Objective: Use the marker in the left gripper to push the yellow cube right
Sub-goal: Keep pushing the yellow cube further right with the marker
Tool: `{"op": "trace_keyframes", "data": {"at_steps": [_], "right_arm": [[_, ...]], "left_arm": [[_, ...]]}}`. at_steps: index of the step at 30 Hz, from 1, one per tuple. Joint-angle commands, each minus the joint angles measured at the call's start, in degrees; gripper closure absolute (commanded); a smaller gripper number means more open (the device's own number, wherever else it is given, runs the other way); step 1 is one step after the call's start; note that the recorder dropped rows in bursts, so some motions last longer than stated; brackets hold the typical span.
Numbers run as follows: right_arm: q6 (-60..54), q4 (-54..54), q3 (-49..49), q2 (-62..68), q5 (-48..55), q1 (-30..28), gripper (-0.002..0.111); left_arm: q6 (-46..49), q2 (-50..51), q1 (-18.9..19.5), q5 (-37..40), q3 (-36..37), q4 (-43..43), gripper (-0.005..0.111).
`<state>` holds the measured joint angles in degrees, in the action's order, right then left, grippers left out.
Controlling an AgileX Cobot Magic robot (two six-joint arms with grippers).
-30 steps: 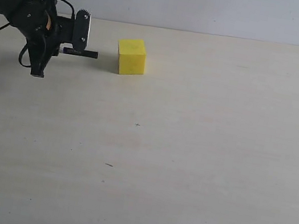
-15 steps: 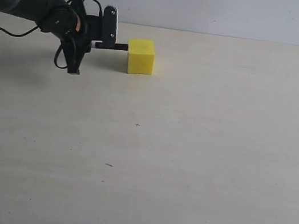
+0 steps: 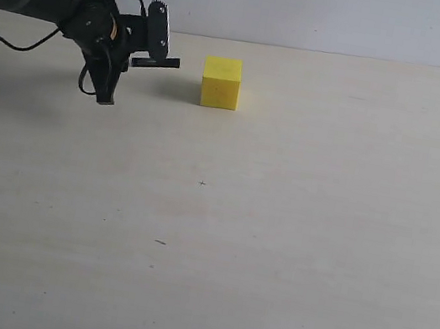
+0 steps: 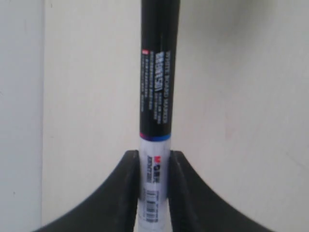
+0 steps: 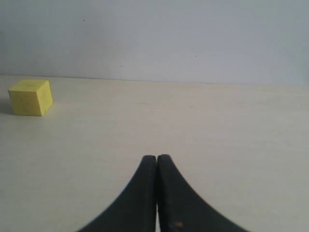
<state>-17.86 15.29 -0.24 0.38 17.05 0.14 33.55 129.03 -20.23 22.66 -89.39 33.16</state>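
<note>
marker (image 4: pixel 157 96), black section: "WHITE BOARD MARKER" in white print, running lengthwise
marker, same section: smaller lines of print alongside, too blurred to read
marker, white section: red logo, dark print and barcode-like stripes, not legible
exterior view: marker at 10 o'clock in the scene, print too small to read

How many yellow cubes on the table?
1. The small matte yellow cube sits near the pale table's far edge, apart from and right of the black-and-white marker. Nothing seems hidden.

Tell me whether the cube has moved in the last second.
Yes. The cube slid right: it was left of the dark speck, now in line with it.
</note>
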Motion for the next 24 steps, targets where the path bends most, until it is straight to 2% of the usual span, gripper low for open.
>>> {"op": "trace_keyframes", "data": {"at_steps": [1,13,17,24], "right_arm": [[0.1,-0.4,0.2,0.0,-0.5,0.1,0.108],[0.1,-0.4,0.2,0.0,-0.5,0.1,0.108],[0.1,-0.4,0.2,0.0,-0.5,0.1,0.108],[0.1,-0.4,0.2,0.0,-0.2,0.1,0.108]], "left_arm": [[-0.9,0.0,0.5,3.9,-0.2,0.4,0.107],[-1.3,0.2,1.7,7.3,-0.1,5.1,0.107],[-11.0,0.4,1.7,5.8,-0.1,14.6,0.107],[-11.8,0.9,0.1,-1.4,-0.2,15.1,0.107]]}}
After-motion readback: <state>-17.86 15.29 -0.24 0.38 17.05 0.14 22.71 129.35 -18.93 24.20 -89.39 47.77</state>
